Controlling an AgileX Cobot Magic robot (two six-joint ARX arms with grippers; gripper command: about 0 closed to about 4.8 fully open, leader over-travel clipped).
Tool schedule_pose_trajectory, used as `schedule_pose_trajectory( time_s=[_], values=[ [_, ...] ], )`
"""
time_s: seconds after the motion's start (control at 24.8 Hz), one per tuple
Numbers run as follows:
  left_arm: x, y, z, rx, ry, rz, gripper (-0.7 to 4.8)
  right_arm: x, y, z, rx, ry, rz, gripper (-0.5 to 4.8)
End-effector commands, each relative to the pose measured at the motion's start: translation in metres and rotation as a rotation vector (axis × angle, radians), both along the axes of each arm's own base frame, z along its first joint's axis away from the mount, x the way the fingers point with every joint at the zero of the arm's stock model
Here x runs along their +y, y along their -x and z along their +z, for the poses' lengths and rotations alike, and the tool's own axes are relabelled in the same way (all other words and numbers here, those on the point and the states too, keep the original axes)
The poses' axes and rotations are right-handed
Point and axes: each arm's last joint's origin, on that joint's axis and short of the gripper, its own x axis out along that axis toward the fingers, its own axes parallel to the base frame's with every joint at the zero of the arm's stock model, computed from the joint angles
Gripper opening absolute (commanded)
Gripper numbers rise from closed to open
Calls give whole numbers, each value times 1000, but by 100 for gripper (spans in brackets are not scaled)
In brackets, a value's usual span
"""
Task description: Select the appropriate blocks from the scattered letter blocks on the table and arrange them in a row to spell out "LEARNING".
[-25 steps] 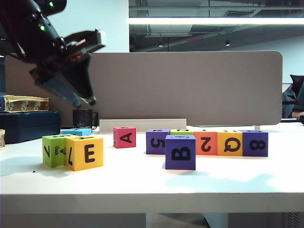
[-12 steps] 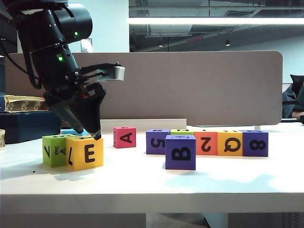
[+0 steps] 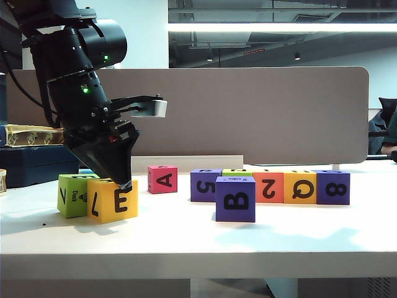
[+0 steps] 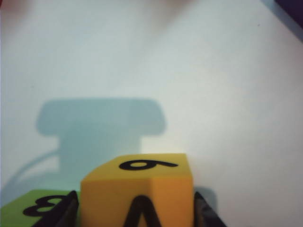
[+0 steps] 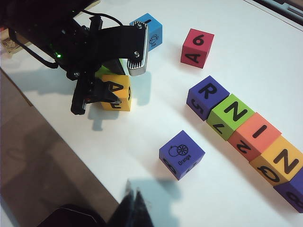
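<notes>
My left gripper [image 3: 124, 184] reaches down at the table's [image 3: 186, 242] left and is closing on the yellow letter block with E on its front [image 3: 115, 200]; in the left wrist view its dark fingers [image 4: 73, 208] are at both sides of that block [image 4: 137, 189]. A green block [image 3: 72, 194] touches it on the left. A red A block [image 3: 162, 179] stands behind, and a purple B block [image 3: 236, 198] stands in front of a row of blocks [image 5: 234, 116] whose tops read R, N, I, N. My right gripper [image 5: 135, 203] hangs shut over the table's front edge.
A grey-brown partition [image 3: 248, 112] closes off the back. A dark blue box [image 3: 31, 162] sits at the far left. A blue block [image 5: 149, 29] lies behind the left arm. Bare white tabletop stretches between the yellow block and the purple B block.
The left arm came down from above and set its jaws over the yellow E block, closing on its sides. That block and the green one shifted and turned slightly. The right gripper kept still.
</notes>
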Motion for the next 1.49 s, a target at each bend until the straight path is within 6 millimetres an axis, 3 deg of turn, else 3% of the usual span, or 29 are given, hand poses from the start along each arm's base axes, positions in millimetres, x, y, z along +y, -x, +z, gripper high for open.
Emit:
schedule_pose_trajectory(
  time_s=[0.04, 0.12, 0.28, 0.4, 0.8, 1.13, 1.49],
  values=[
    [1, 2, -7, 49, -27, 2, 302, 0, 1, 2, -6, -4, 4, -2],
    [1, 2, -8, 50, -28, 2, 246, 0, 1, 2, -4, -2, 4, -2],
    [0, 0, -8, 39, -18, 9, 201, 0, 1, 2, -5, -2, 4, -2],
    [0, -1, -4, 30, -8, 19, 201, 0, 1, 2, -5, -2, 4, -2],
    [-9, -19, 35, -69, 78, 68, 201, 0, 1, 2, -4, -2, 4, -2],
    [-13, -27, 38, -118, 165, 150, 201, 0, 1, 2, -5, -2, 3, -2],
    [-21, -44, 22, -96, 281, 327, 201, 0, 0, 1, -4, 0, 2, -2]
  ],
)
